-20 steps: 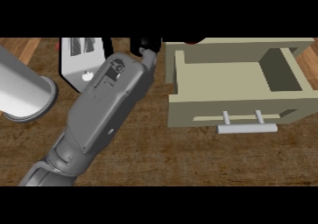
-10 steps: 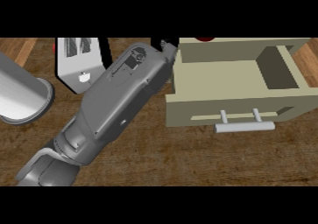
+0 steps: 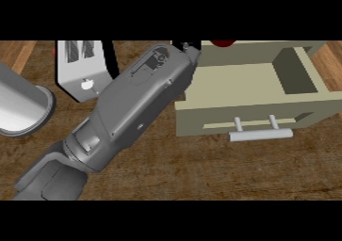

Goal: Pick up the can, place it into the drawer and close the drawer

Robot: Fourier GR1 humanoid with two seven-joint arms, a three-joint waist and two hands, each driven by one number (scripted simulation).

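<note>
The left robot hand reaches the open drawer's far-left corner. I cannot tell its grip. The red can peeks just right of it.

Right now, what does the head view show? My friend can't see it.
A grey forearm stretches diagonally up the wooden counter toward an open beige drawer, its hand mostly cut off at the top. A white toaster stands left.
</note>
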